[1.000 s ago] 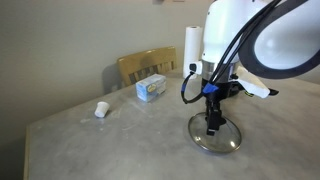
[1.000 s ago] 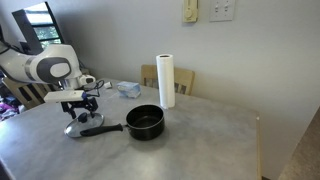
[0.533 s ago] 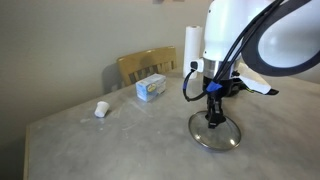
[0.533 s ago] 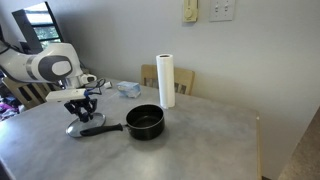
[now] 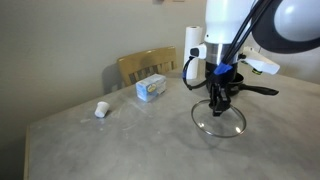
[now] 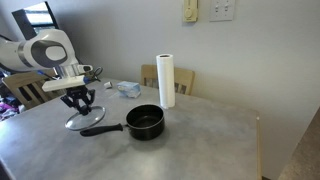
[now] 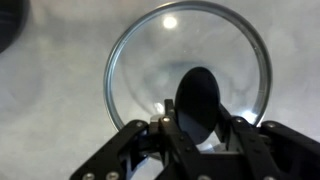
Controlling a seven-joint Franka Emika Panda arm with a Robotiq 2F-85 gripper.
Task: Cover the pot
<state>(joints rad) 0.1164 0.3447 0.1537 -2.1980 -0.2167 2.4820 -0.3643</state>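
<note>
The round glass lid [image 5: 222, 120] [image 6: 80, 122] hangs slightly tilted just above the grey table, held by its black knob [image 7: 199, 98]. My gripper [image 5: 220, 98] [image 6: 78, 101] [image 7: 200, 126] is shut on that knob from above. In the wrist view the lid's glass disc [image 7: 150, 60] is in the middle of the picture behind the jaws. The black pot [image 6: 146, 122] stands uncovered on the table beside the lid, and its long handle [image 6: 101, 130] points toward the lid. It shows behind the gripper in the exterior view that holds the box and cup.
A paper towel roll [image 6: 166, 80] [image 5: 192, 42] stands behind the pot. A wooden chair [image 5: 146, 65] is at the table's far edge, with a blue and white box [image 5: 152, 88] [image 6: 127, 89] in front of it. A small white cup [image 5: 101, 109] lies apart.
The jaws have closed on the lid's knob. The arm has risen and the lid has come up off the table with it.
</note>
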